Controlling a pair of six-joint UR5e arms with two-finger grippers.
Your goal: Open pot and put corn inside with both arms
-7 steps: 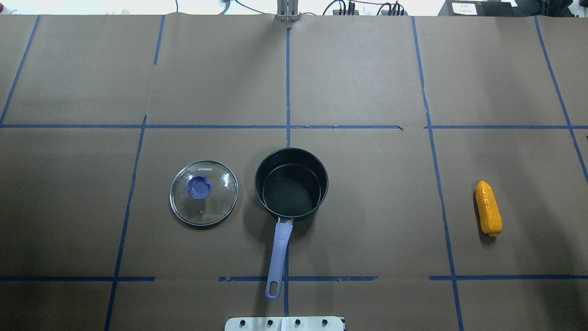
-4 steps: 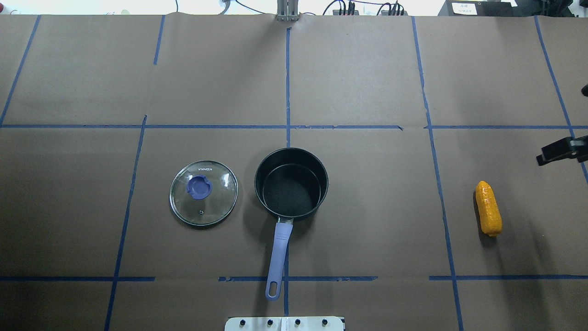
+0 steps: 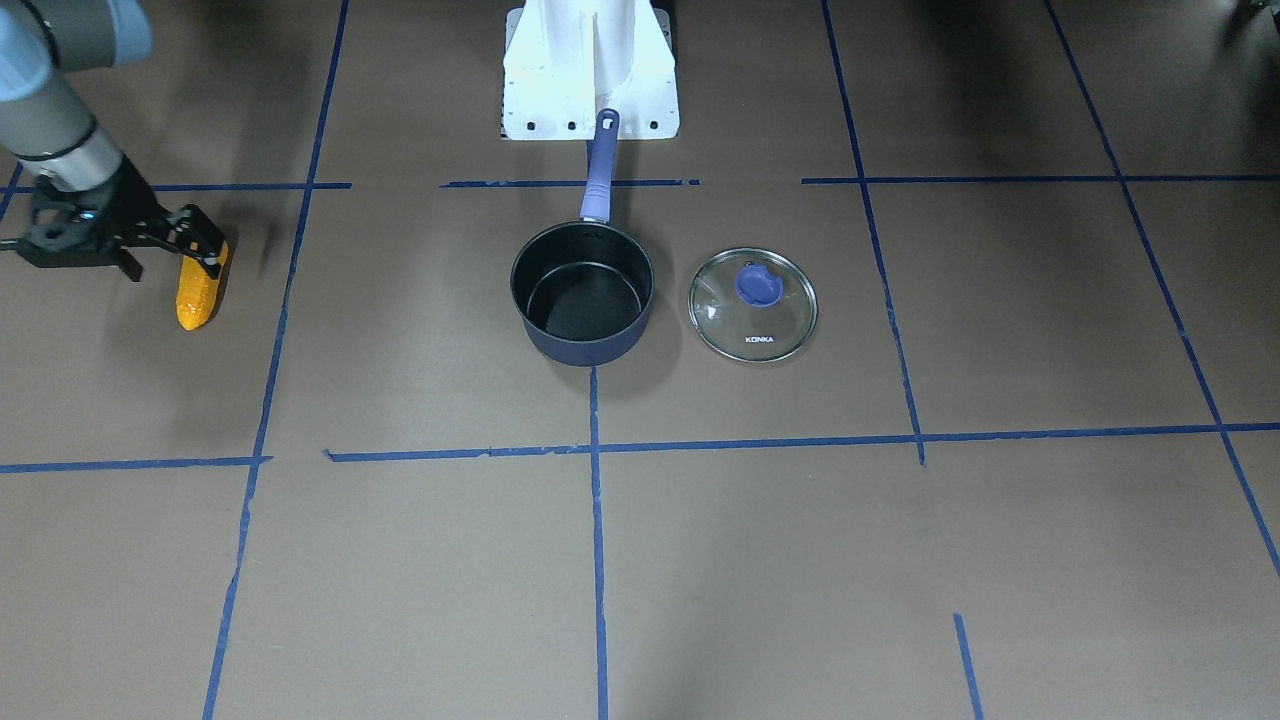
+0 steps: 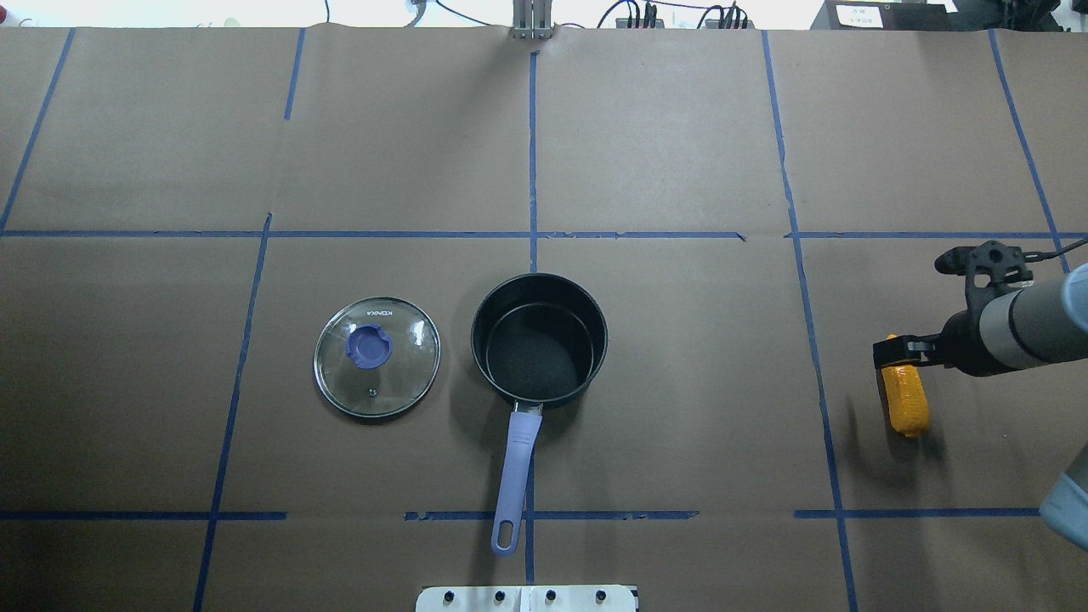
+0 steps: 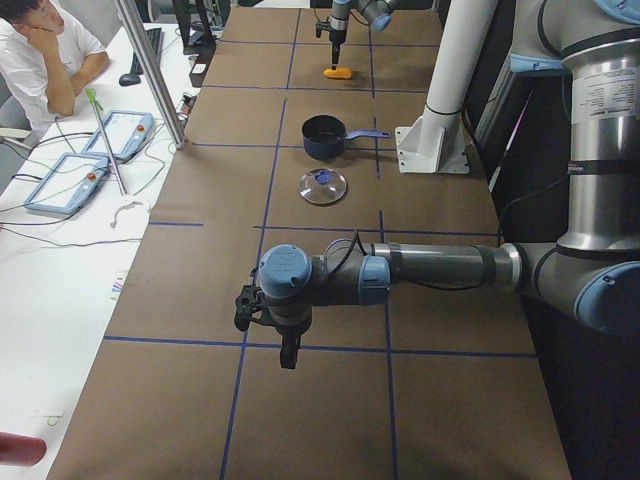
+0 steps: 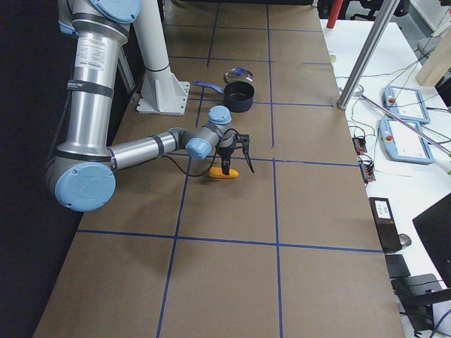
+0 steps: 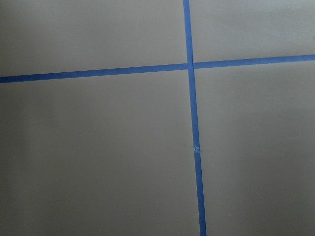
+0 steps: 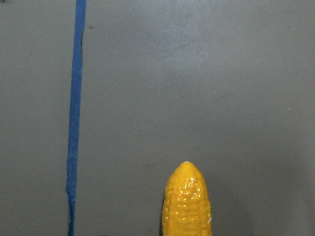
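The dark navy pot (image 4: 537, 348) stands open at the table's middle, its purple-blue handle (image 4: 518, 459) pointing at the robot. Its glass lid (image 4: 376, 357) lies flat on the table just to its left. The orange-yellow corn (image 4: 906, 406) lies far right on the table. My right gripper (image 4: 903, 353) hangs just above the corn's far end with its jaws apart and empty; the front view shows it too (image 3: 172, 256). The right wrist view shows the corn's tip (image 8: 187, 201) at the bottom. My left gripper (image 5: 288, 352) shows only in the exterior left view, far from the pot; it is open.
The white base stand (image 3: 590, 70) sits at the robot's edge behind the pot handle. Blue tape lines cross the brown table. A person (image 5: 45, 55) sits at a side table with devices and a metal pole (image 5: 150, 70).
My right arm has come in from the right edge and its gripper has moved down over the corn. The pot, lid and corn have not moved.
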